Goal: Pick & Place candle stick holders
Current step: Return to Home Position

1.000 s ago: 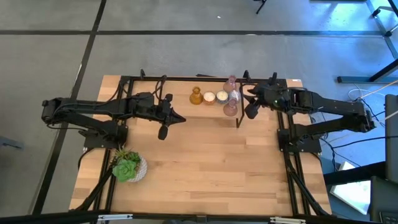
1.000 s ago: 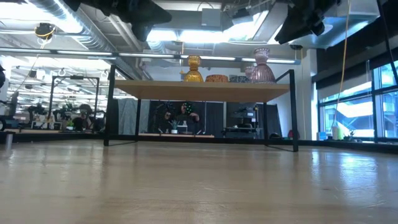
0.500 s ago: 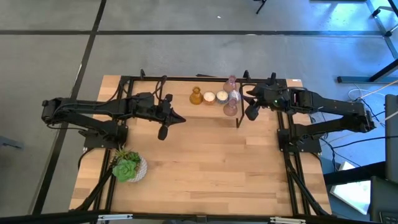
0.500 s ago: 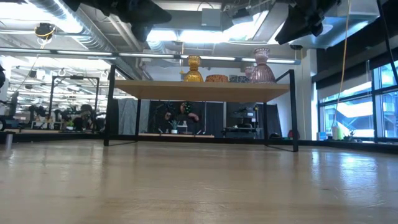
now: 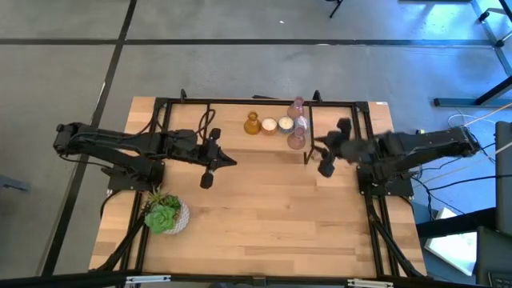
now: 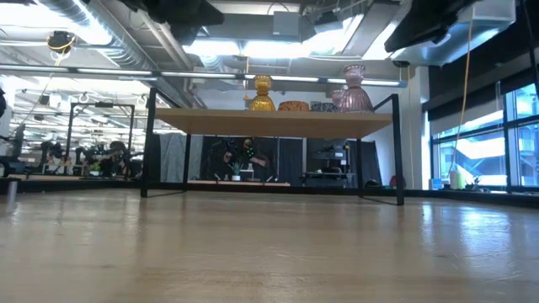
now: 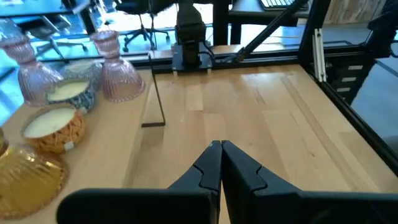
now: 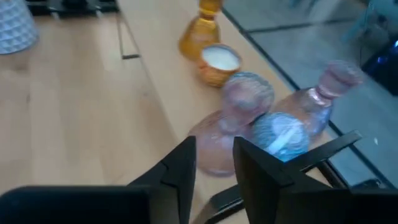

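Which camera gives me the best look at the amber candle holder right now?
The low view: the amber holder stands whole and upright on the shelf. High view shows only its top; both wrist views cut it at the frame edge.

Even overhead light falls on the wooden table (image 5: 264, 216), with soft, short shadows. In the low view the ceiling lights (image 6: 253, 48) and windows (image 6: 482, 160) glare, and the arms (image 6: 429, 21) above are dark shapes. The right arm (image 5: 416, 148) shows smeared in the high view; the candle stick holders (image 8: 249, 93) look blurred in the right wrist view.
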